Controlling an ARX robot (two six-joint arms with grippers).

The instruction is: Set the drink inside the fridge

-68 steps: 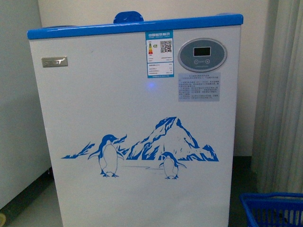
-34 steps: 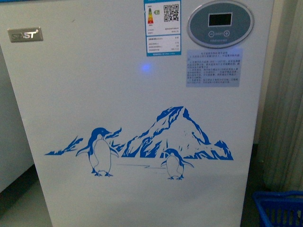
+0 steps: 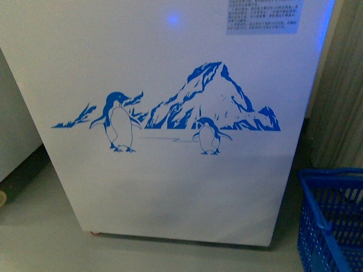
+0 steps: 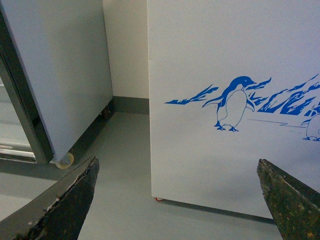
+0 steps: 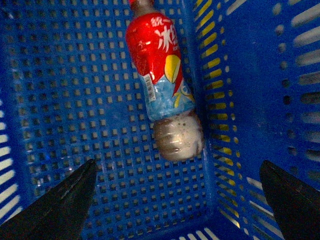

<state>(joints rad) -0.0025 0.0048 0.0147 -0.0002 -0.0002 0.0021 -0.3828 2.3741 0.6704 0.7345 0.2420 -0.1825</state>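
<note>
- Looking at the front view, I see the fridge (image 3: 170,187) filling most of it: only its white face with the penguin-and-mountain picture shows. The lid is out of view, so I cannot tell whether it is open.
- Just beside the fridge, on the robot's right, a blue basket (image 3: 329,215) sits on the floor.
- Inside that basket lies the drink (image 5: 162,85), flat on the perforated bottom and close against one side wall. Its label faces up and its cap end runs out of the right wrist picture.
- My right gripper (image 5: 177,172) hangs directly over the basket, fingers spread wide with nothing between them. The bottle's base end is nearest the gap and its neck points away. Its long axis runs roughly across the line joining the two fingers, tilted slightly, so I judge that a straight descent with a small twist would bracket the body.
- My left gripper (image 4: 177,164) is also released and empty, facing the fridge's front, well apart from the drink.
- The right arm is clearly the nearer one, and the pick falls to it. I think the nearby wall may crowd one finger.
</note>
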